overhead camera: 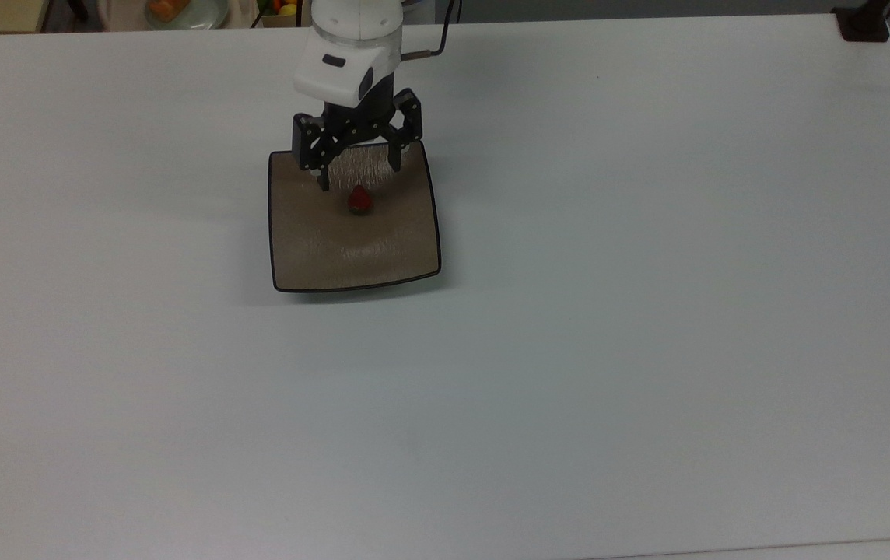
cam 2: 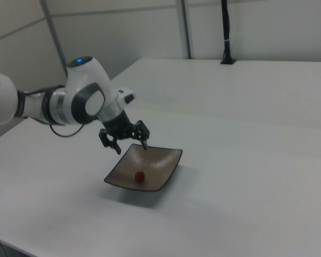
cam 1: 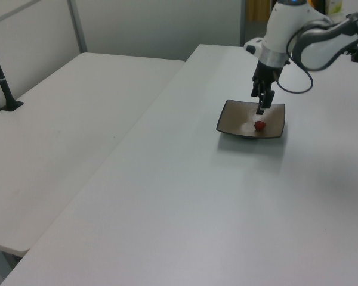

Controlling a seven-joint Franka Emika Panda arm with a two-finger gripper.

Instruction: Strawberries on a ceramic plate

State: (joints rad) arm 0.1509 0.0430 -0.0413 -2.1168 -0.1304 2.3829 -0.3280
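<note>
**Strawberry on plate – release done, retreat step**

Item 1, strawberry (overhead camera: 359, 200): one, small, red, cone-shaped. Lies inside the ceramic plate (overhead camera: 313, 257), upper-middle of the dish in the top view, lower-left part of it in the right view (cam 2: 140, 175). Touches the plate surface only; nothing grips it.

Item 2, ceramic plate: square, glossy tan-brown, thin black rim, corners rounded, edges turned up. Sits flat on the white worktop (overhead camera: 647, 311), upper-left-centre of the top view. Contents: the one berry, nothing else.

Item 3, gripper (overhead camera: 358, 176): jaws spread wide, holding nothing, hanging above the plate's far edge, clear of the berry. In the left view it is (cam 1: 261, 105) just above the dish, berry (cam 1: 259, 126) below it.

Step in hand (judged): pull-away after placing. To do well: go straight up w/ jaws kept wide, no sideways sweep near the raised rim, so plate isn't nudged and berry isn't rolled. Berry is round-ish and the glaze is slick, so any knock could send it sliding; upturned edges should hold it in.

Off-worktop, top view upper left: pale dish (overhead camera: 204, 14) w/ orange food, not part of the job.
</note>
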